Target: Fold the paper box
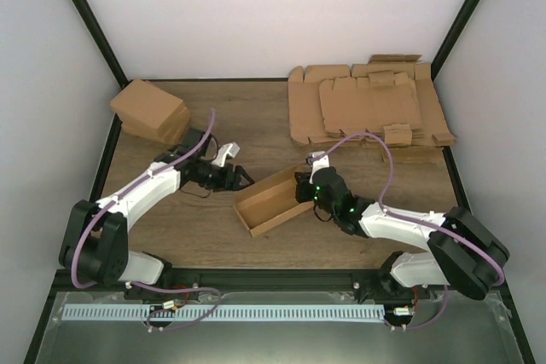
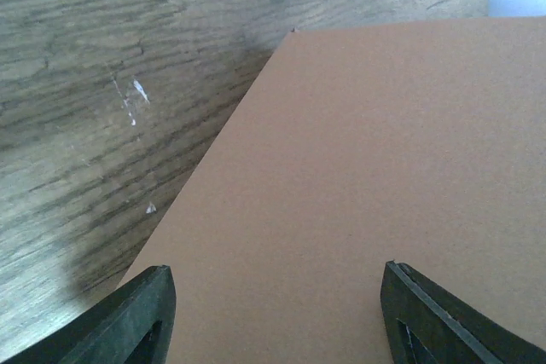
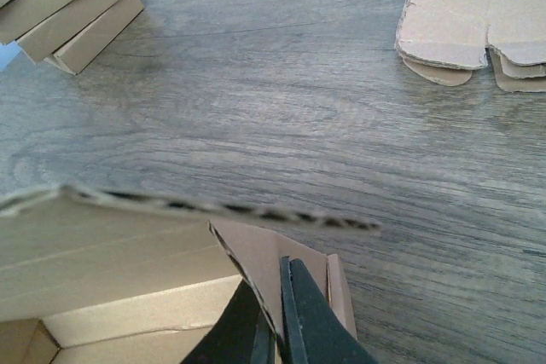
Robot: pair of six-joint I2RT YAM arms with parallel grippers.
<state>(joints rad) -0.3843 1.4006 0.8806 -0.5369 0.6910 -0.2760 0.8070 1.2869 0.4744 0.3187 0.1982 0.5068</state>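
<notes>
the paper box (image 1: 271, 204) is seen near the middle of the wooden table (image 1: 247, 117), partly formed into an open tray with raised walls. its right end wall is pinched by the right gripper (image 1: 301, 191), whose fingers (image 3: 303, 317) are pressed together on the thin cardboard edge. the left gripper (image 1: 242, 179) is held just beside the box's far left corner, jaws spread, nothing clamped. a stack of flat cardboard sheets (image 1: 367, 104) is laid at the far right, a pile of folded cartons (image 1: 152, 112) at the far left.
</notes>
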